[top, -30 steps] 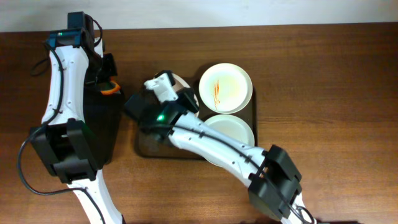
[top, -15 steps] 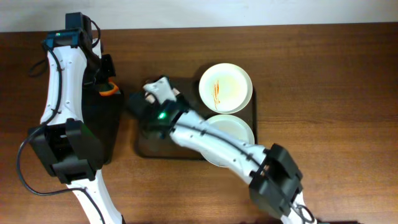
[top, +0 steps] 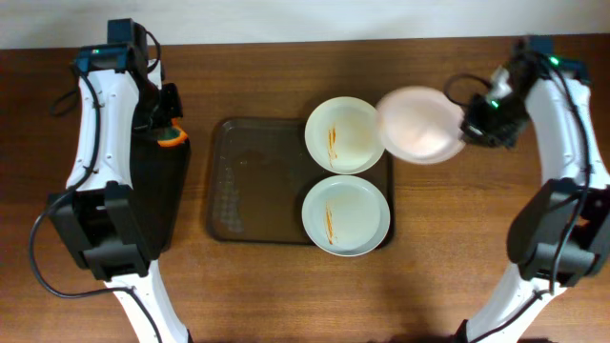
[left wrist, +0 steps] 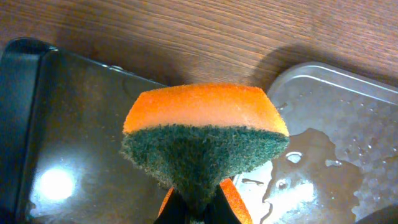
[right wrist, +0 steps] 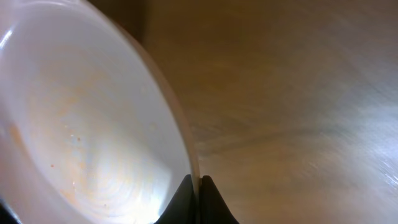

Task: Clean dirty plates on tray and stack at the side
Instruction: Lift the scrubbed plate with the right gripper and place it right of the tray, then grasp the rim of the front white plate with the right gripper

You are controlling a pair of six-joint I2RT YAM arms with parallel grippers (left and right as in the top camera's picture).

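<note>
Two white plates with orange-red streaks lie on the right part of the brown-grey tray point(top: 253, 191), one at the back point(top: 345, 135) and one at the front point(top: 346, 214). My right gripper point(top: 465, 131) is shut on the rim of a third plate point(top: 417, 124) and holds it tilted above the table, just right of the tray. In the right wrist view the plate point(right wrist: 81, 124) shows faint orange smears, with the fingers point(right wrist: 199, 190) pinching its edge. My left gripper point(top: 168, 133) is shut on an orange and green sponge point(left wrist: 205, 134) above the gap between the two trays.
A narrow glossy black tray point(top: 160, 205) lies left of the brown-grey tray, under the left arm. It also shows in the left wrist view point(left wrist: 74, 124). The brown-grey tray's base point(left wrist: 348, 130) is wet with water drops.
The right arm has left the tray's left part and swung far to the right, holding a plate by its rim. The tray's left part is uncovered. The left arm has barely moved.
</note>
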